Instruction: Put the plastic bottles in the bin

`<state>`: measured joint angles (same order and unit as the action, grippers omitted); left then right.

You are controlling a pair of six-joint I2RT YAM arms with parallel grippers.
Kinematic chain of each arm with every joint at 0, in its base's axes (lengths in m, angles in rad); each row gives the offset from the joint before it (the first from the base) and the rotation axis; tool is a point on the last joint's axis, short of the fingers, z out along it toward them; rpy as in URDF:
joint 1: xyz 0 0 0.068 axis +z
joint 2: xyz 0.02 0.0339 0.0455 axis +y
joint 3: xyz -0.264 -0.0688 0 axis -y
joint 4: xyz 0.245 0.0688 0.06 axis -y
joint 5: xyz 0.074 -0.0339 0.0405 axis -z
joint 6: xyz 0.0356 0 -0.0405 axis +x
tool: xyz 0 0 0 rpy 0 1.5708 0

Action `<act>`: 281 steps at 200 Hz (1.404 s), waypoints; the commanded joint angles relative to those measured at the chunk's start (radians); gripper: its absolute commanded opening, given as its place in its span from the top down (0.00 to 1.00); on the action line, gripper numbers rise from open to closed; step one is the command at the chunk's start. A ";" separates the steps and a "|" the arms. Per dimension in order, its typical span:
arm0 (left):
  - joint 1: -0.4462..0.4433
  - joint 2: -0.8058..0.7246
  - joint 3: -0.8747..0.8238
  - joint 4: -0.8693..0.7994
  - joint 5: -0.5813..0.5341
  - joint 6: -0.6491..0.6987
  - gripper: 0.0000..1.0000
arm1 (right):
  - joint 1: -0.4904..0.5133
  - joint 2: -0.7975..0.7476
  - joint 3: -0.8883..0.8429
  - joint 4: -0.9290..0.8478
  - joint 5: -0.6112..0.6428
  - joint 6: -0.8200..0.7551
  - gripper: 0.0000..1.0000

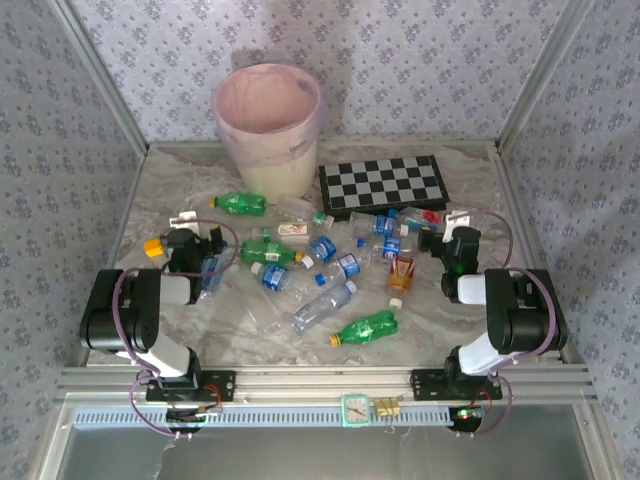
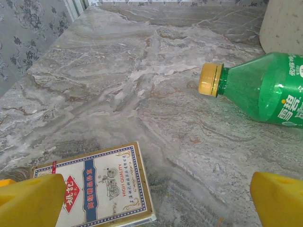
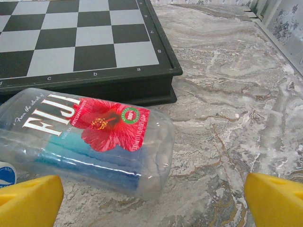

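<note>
Bottles (image 1: 322, 306) lie scattered on their sides across the middle of the marble counter (image 1: 170, 185), while the bin (image 1: 268, 125) stands upright at the far edge, just left of the chessboard (image 1: 383, 185). The left gripper (image 2: 154, 202) hangs low with its yellow fingertips (image 2: 28, 201) spread wide. A green bottle with a yellow cap (image 2: 265, 90) lies ahead and to its right, apart from the fingers, its cap pointing left. A card box (image 2: 94, 187) lies flat by the left fingertip. The right gripper (image 3: 151, 202) is also spread wide, and a clear Fiji bottle (image 3: 90, 137) lies ahead and left of it, just beside the chessboard's near edge.
</note>
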<state>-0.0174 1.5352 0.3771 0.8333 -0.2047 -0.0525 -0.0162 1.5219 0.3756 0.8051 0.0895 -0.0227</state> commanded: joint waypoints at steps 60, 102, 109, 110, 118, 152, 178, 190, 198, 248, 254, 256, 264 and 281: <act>0.008 -0.001 0.023 0.004 0.011 0.001 0.00 | -0.001 0.003 0.012 0.016 -0.006 0.000 0.00; 0.007 0.000 0.023 0.004 0.010 0.002 0.00 | -0.008 0.001 0.013 0.013 -0.017 0.003 0.00; 0.008 -0.001 0.023 0.004 0.012 0.001 0.00 | -0.008 0.001 0.013 0.013 -0.018 0.003 0.00; 0.008 -0.001 0.023 0.004 0.012 0.001 0.00 | -0.008 0.001 0.013 0.013 -0.019 0.004 0.00; 0.007 -0.001 0.023 0.004 0.015 0.002 0.00 | -0.010 0.001 0.013 0.013 -0.019 0.003 0.00; 0.016 -0.001 0.025 0.000 0.034 -0.004 0.00 | -0.009 0.001 0.013 0.013 -0.022 0.003 0.00; 0.017 -0.003 0.024 0.001 0.034 -0.002 0.00 | -0.008 0.001 0.010 0.020 -0.018 0.002 0.00; 0.017 -0.002 0.022 0.006 0.031 0.000 0.00 | 0.002 -0.027 0.018 -0.012 0.006 -0.002 0.00; 0.008 -0.013 0.027 -0.008 0.005 0.001 0.00 | 0.009 -0.069 0.035 -0.073 0.016 -0.008 0.00; -0.076 -0.217 0.139 -0.331 -0.230 0.000 0.00 | 0.020 -0.330 0.208 -0.526 0.102 0.155 0.00; -0.084 -0.243 0.165 -0.390 -0.257 -0.026 0.00 | 0.021 -0.343 0.246 -0.609 0.091 0.195 0.00; -0.086 -0.251 0.171 -0.407 -0.262 -0.038 0.00 | 0.022 -0.346 0.258 -0.637 0.089 0.213 0.00; -0.088 -0.285 0.205 -0.489 -0.266 -0.091 0.00 | 0.026 -0.349 0.319 -0.753 0.077 0.265 0.00; -0.089 -0.352 0.249 -0.612 -0.229 -0.231 0.00 | 0.036 -0.337 0.419 -0.958 0.041 0.335 0.00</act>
<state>-0.1017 1.2739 0.5491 0.4595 -0.3878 -0.1112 0.0032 1.1858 0.6632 0.2508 0.1493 0.1432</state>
